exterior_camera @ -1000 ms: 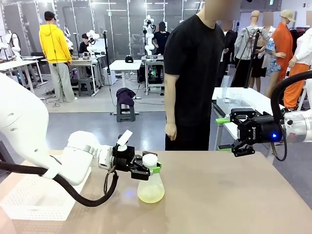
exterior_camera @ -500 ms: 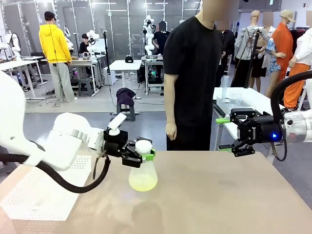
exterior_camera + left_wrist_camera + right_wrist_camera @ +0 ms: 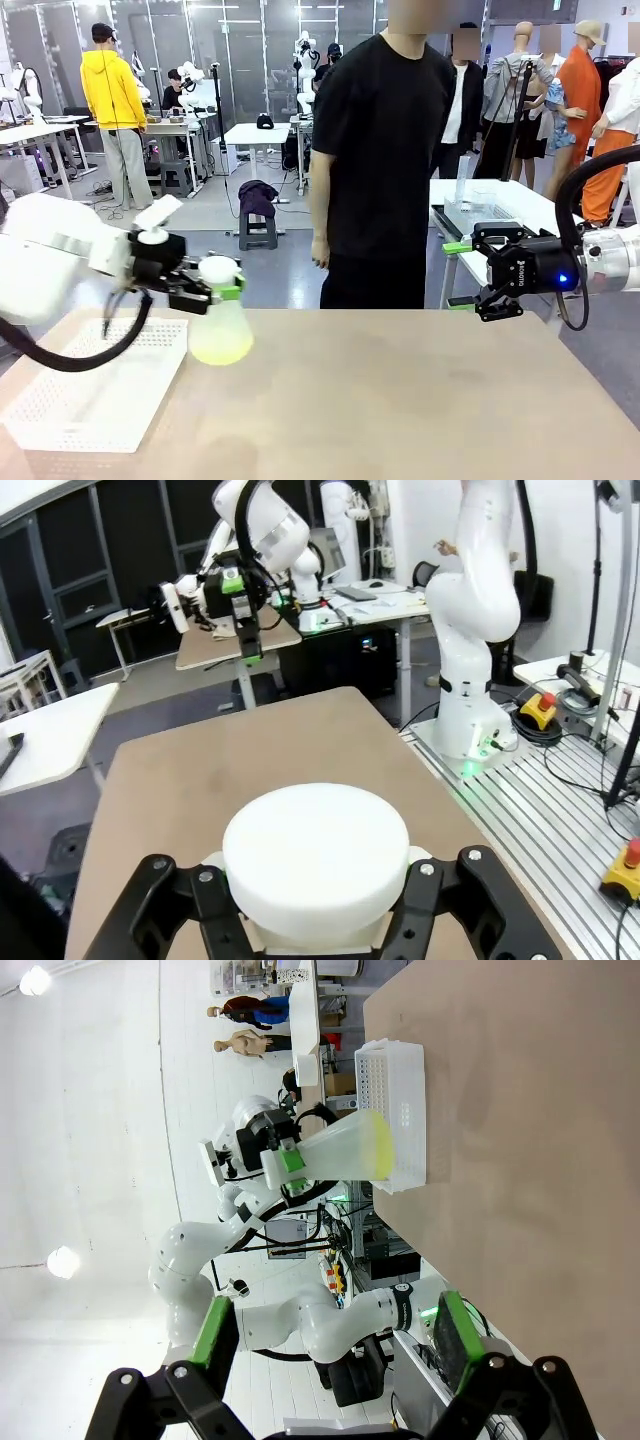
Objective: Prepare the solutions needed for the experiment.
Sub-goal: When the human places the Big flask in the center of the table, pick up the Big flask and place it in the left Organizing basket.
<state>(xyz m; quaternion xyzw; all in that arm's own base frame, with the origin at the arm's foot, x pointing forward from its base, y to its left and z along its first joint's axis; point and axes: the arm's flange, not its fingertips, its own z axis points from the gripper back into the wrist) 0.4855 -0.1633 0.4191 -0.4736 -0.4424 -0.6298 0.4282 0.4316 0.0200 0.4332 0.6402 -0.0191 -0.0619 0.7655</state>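
My left gripper (image 3: 213, 291) is shut on the neck of a clear conical flask (image 3: 221, 330) with a white round cap (image 3: 218, 268). The flask hangs above the table at the left, beside the white basket (image 3: 90, 400). The solutions (image 3: 220, 349) show as a shallow pale yellow layer in the flask's bottom. In the left wrist view the cap (image 3: 315, 852) sits between the left gripper's (image 3: 315, 925) black fingers. The right wrist view shows the flask (image 3: 335, 1150), its yellow liquid (image 3: 378, 1148) and the basket (image 3: 395, 1110) beyond my open right gripper (image 3: 335, 1335). That right gripper (image 3: 458, 274) hovers empty at the table's right edge.
A person (image 3: 385, 160) in a black shirt stands at the far side of the table, arms down. The brown tabletop (image 3: 400, 400) stretches bare between the flask and the right arm. Another white table (image 3: 500, 210) with clear labware stands behind the right gripper.
My left arm has carried the flask leftward and a little higher, from the table's middle to the basket's edge. The person has stepped to the left. The right arm has not moved.
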